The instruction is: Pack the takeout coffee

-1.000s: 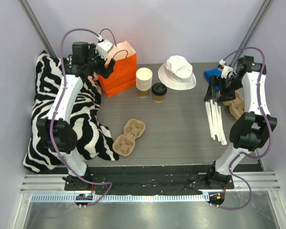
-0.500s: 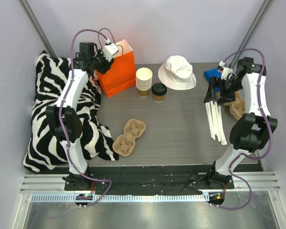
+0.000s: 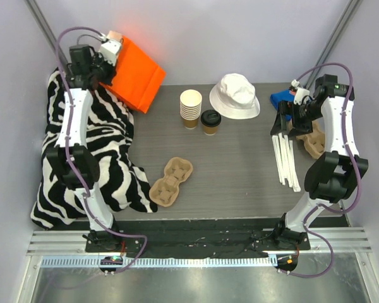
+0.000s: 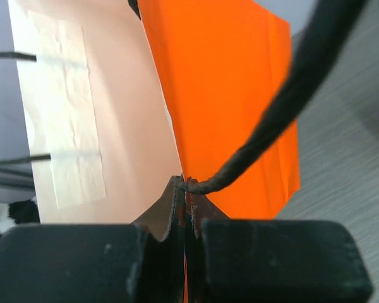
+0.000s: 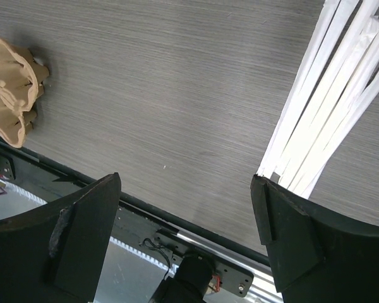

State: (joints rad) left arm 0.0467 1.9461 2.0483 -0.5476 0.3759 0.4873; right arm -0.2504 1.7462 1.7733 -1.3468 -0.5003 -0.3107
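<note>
left gripper point(image 4: 186, 201): jaws are pressed together on the top rim of the orange paper bag point(image 3: 136, 77). in the left wrist view the orange sheet is seen running between the two pads, and the end of a dark cord handle point(image 4: 271, 126) is seen right at the fingertips. the bag is held tilted at the far left corner of the bench point(image 3: 240, 170), its mouth raised toward the arm and its pale inside point(image 4: 95, 113) facing the wrist camera. whether its lower corner touches the bench cannot be told.

right gripper point(image 5: 186, 183): jaws are spread wide and nothing is held between them. it is held above the bench near the right edge, beside a bundle of long white wrapped sticks point(image 5: 316, 113) lying on the bench surface.

takeout coffee point(image 3: 210, 122): found upright, black lid on, near the far edge of the bench around its middle. it is well apart from both grippers. it is placed just beside a stack of lidless paper cups point(image 3: 191, 108) on its left, and a white bucket hat point(image 3: 235, 96) is seen close behind it on the right.

a pulp cup carrier point(image 3: 172, 182) is noted toward the near edge, left of centre, next to a zebra-print blanket point(image 3: 82, 158) draped over the left edge.
</note>
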